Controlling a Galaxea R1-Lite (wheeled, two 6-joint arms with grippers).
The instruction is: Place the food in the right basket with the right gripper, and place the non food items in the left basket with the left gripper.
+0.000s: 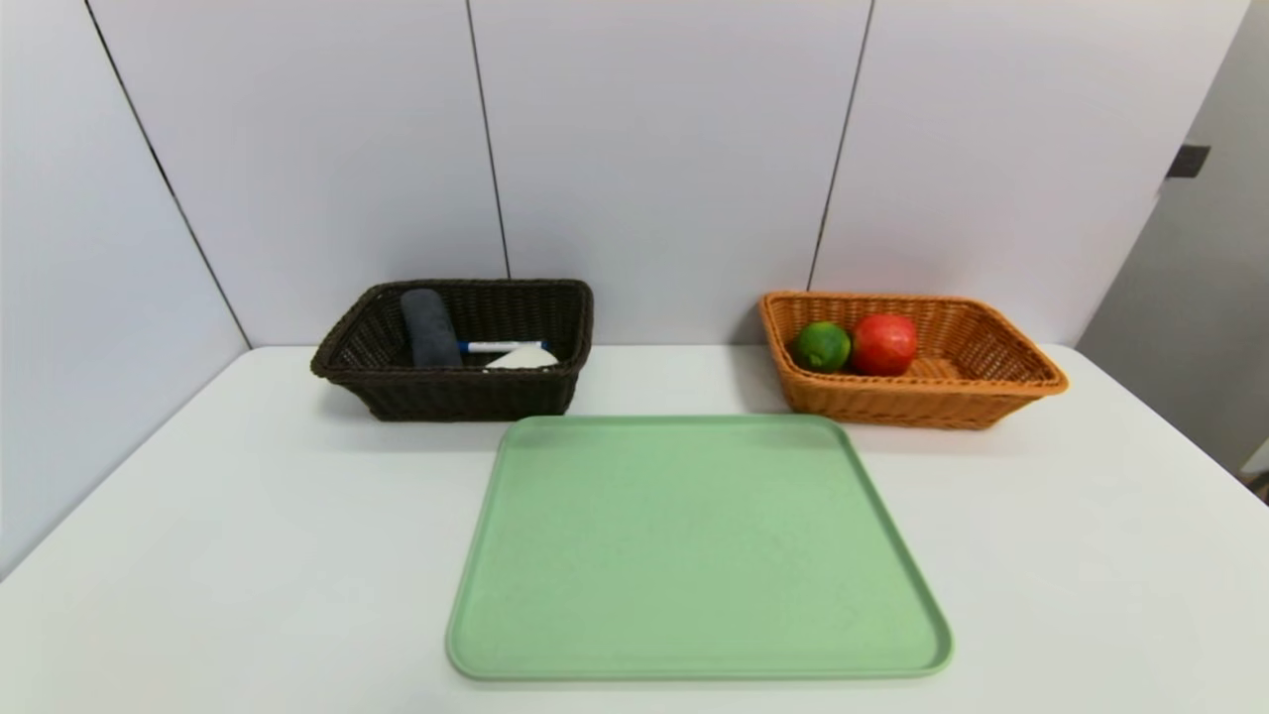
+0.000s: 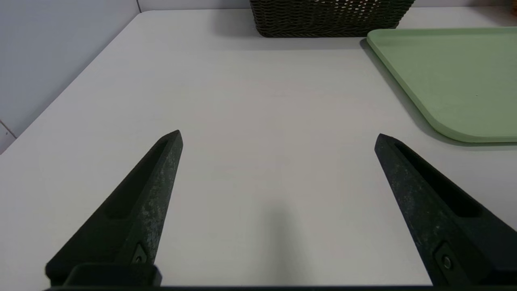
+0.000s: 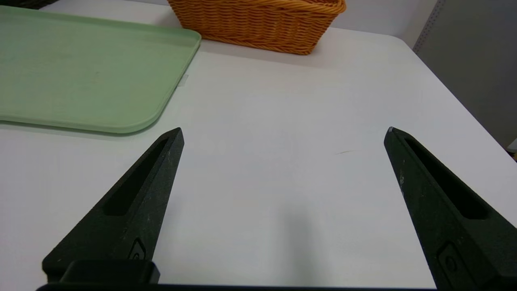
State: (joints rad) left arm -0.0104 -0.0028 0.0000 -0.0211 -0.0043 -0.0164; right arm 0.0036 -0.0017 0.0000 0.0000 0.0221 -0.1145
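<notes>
- Left gripper [image 2: 278, 137]: two long, tapering fingers [image 2: 149, 194] of matte black, wedge-shaped, narrowing to blunt tips.
- Surface speckled and scuffed with pale grey flecks, rough in texture.
- A long recessed slot along each finger's length.
- A small screw set near the base of each finger.
- A black crossbar along the base, under the fingers.
- Right gripper [image 3: 284, 135]: same build, two black tapered fingers [image 3: 141, 202] with recessed slots.
- Fine whitish scratches along the edges, a pale nick at one tip.
- Small embossed oval fitting near each finger's base.
- No cables or printed markings in view.
</notes>
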